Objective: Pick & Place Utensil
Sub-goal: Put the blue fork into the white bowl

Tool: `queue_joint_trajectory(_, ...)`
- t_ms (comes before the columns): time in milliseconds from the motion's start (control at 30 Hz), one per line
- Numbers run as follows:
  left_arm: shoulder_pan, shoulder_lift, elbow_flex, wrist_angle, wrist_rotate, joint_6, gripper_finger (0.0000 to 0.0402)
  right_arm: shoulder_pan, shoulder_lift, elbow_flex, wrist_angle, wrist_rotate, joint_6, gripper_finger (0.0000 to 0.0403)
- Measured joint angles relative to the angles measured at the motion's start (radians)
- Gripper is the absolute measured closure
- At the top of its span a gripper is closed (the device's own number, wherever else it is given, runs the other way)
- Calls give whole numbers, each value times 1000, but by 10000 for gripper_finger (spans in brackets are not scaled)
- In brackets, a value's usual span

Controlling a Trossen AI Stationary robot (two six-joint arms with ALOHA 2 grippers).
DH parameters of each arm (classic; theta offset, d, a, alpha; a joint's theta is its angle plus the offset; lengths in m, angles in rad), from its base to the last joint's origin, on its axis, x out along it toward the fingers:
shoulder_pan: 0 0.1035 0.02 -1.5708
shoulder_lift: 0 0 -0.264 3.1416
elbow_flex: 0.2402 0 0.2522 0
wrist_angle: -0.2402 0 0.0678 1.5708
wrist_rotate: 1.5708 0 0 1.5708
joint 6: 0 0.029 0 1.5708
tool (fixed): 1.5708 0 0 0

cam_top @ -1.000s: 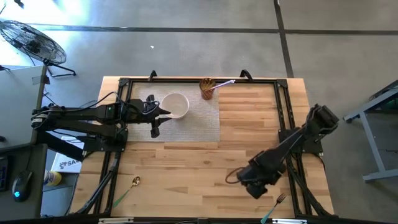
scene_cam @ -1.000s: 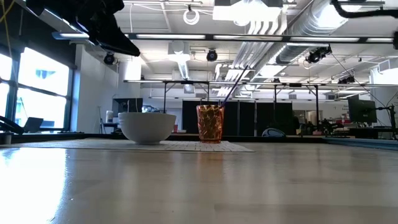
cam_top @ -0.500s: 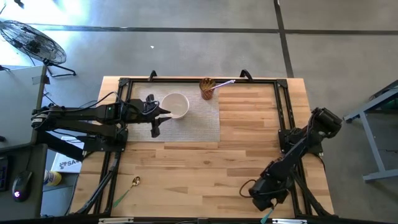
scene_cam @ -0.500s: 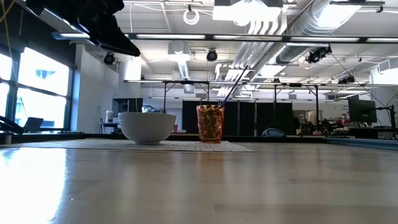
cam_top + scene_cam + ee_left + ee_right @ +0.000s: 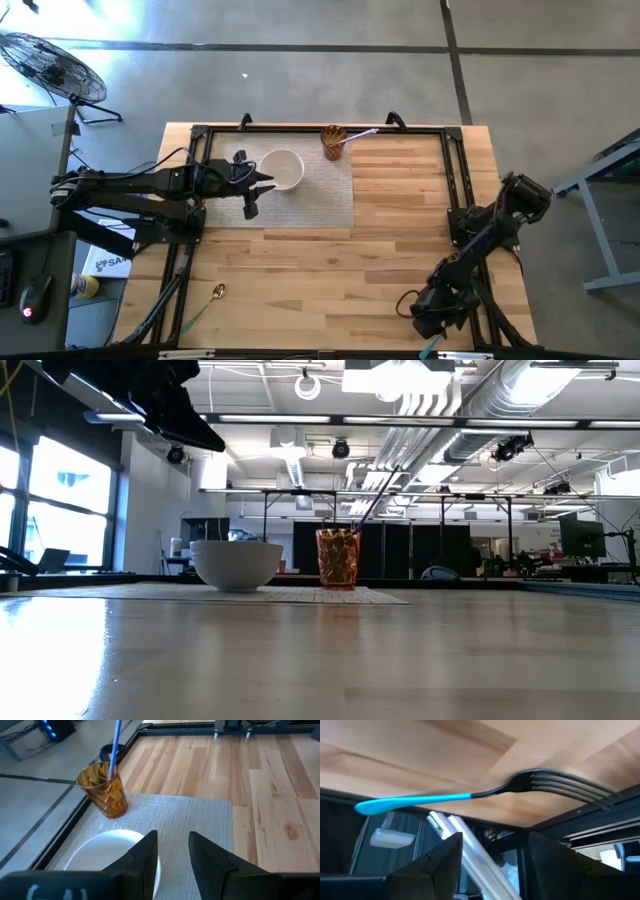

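Right gripper (image 5: 432, 318): fingers (image 5: 440, 857) parted, nothing between them, poised over the near right corner of the table (image 5: 300, 270). Fork (image 5: 485, 792): blue handle, dark tines, lying flat on the wood at the table's edge just ahead of this gripper, untouched; its handle end shows just beyond the gripper in the high view (image 5: 430, 349). Spoon (image 5: 210, 300): gold bowl, green handle, lying well apart toward the opposite near corner. Placemat (image 5: 310, 195): grey woven, far across the table from the right gripper. White bowl (image 5: 282, 169): on the placemat. Amber cup (image 5: 332, 141): at the placemat's far edge, beside the bowl, holding a thin straw-like utensil. Left gripper (image 5: 255, 190): raised beside the bowl over the placemat, fingers (image 5: 145, 855) slightly apart and empty.
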Motion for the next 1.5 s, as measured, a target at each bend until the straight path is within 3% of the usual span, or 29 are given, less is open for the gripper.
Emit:
queue_joint_trajectory(633,0,0,0,-1,1,0,293,24,44,-4,0,51,-43,181)
queue_joint_trajectory(900,0,0,0,-1,1,0,293,13,45,-2,-121,95,-128,181)
queue_joint_trajectory(1500,0,0,0,-2,3,-1,293,-212,43,-2,-226,106,-390,181)
